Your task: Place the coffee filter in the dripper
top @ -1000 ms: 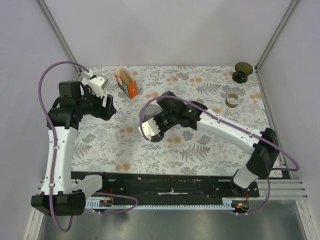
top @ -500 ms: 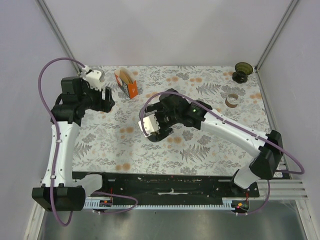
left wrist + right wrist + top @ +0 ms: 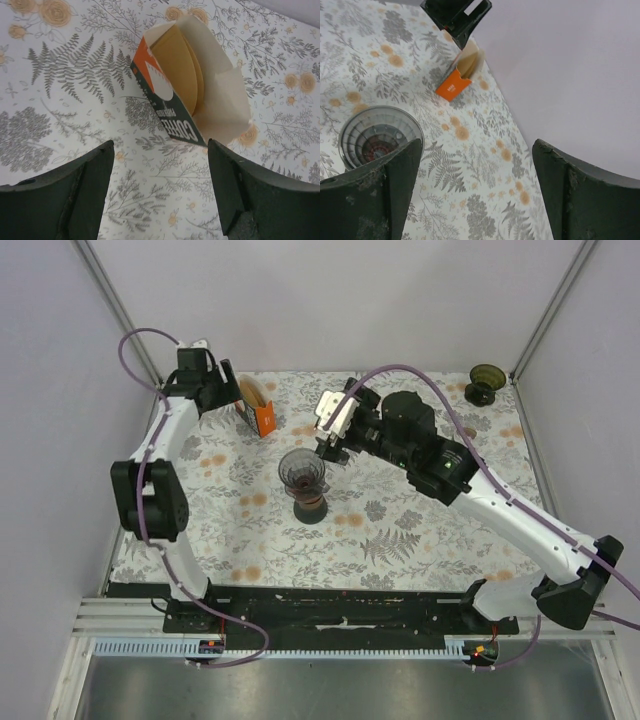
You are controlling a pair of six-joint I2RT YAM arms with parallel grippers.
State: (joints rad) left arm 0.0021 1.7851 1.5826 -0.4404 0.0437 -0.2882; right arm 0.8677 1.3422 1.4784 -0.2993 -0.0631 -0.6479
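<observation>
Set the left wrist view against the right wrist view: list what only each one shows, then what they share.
Only left wrist: the word COFFEE on the dark side of the filter box. Only right wrist: the dripper, with no filter in it. Shared: the open box with brown filters standing in it, the floral tablecloth, and the left hand, open and empty near the box.

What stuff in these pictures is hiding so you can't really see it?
- Brown paper filters in the orange-and-dark cardboard box: left wrist view, the box walls hide how many.
- Clear ribbed glass dripper: right wrist view, the right gripper's finger covers part of its rim.
- Small dark glass cup in the far corner: top view, too small to see inside.
</observation>
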